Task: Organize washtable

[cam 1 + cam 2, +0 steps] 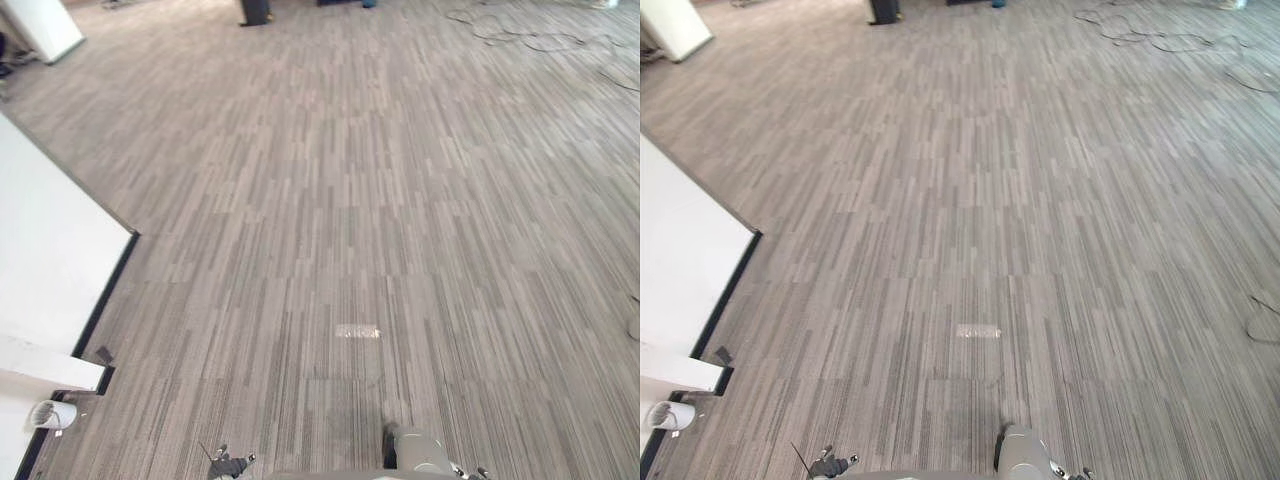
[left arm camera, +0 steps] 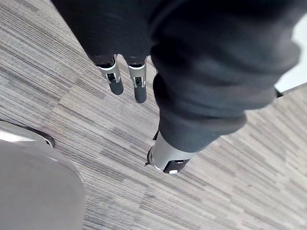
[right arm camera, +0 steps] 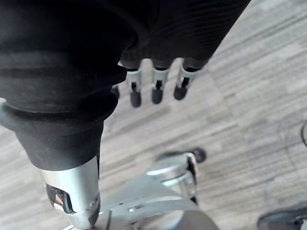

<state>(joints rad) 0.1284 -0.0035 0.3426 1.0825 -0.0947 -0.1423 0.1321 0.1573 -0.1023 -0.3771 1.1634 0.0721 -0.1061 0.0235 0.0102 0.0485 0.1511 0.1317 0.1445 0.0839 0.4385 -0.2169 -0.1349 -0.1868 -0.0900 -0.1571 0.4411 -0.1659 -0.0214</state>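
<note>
Both hands hung over bare carpet, holding nothing: the left hand with fingers straight and relaxed, the right hand likewise loose. Just beside the robot on its left, a white partition with a dark skirting reached into the head views, a white container standing on the floor at its near corner; where the washtable was could not be told, nor how tidy it stood. Grey carpet stretched ahead, unobstructed, to loose cables and a dark post far off.

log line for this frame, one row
left hand: open, empty | right hand: open, empty | white partition: at left | white container: on the floor by it
</note>
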